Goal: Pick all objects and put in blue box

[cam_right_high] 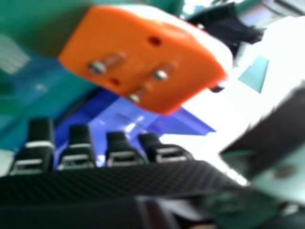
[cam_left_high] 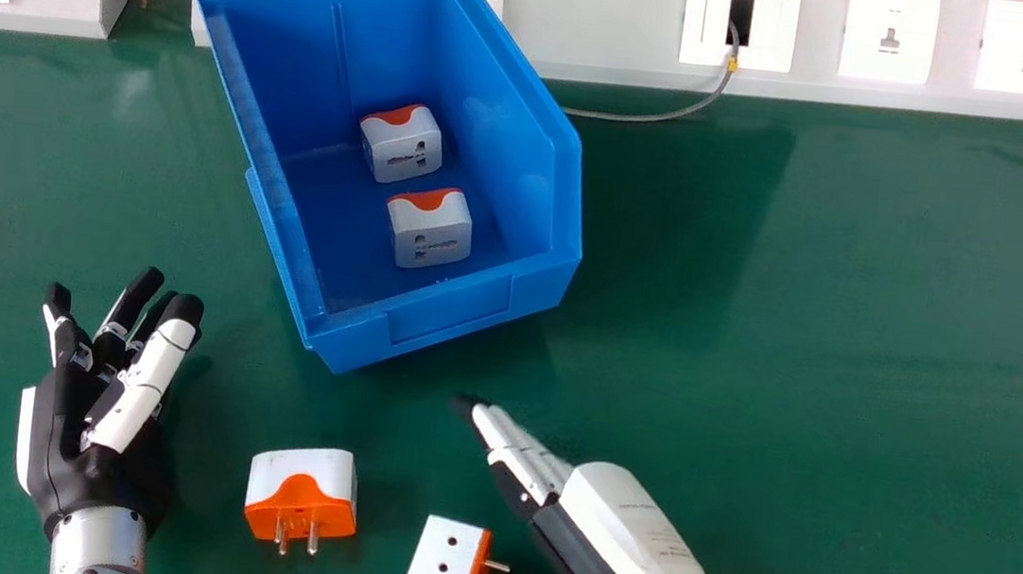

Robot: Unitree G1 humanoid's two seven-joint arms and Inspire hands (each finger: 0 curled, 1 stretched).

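The right hand (cam_left_high: pixel 628 537) is at the lower right of the head view, its straight fingers pointing up-left toward the blue box (cam_left_high: pixel 446 318). Just left of it lies a white and orange adapter (cam_left_high: pixel 441 567), pins facing the hand and not touched. In the right hand view an adapter's orange pin face (cam_right_high: pixel 138 62) is close beyond the hand's fingers (cam_right_high: pixel 78 150). A second adapter (cam_left_high: pixel 300 488) rests between the two hands. The left hand (cam_left_high: pixel 101 434) is at the lower left, fingers relaxed and empty. Two adapters (cam_left_high: pixel 401 144), (cam_left_high: pixel 429 229) sit inside the box.
A white trunking with sockets (cam_left_high: pixel 596 20) runs along the back of the green table (cam_left_high: pixel 851 313). A grey cable (cam_left_high: pixel 643 117) hangs from one socket onto the table behind the box's right side. The box stands angled, beyond both hands.
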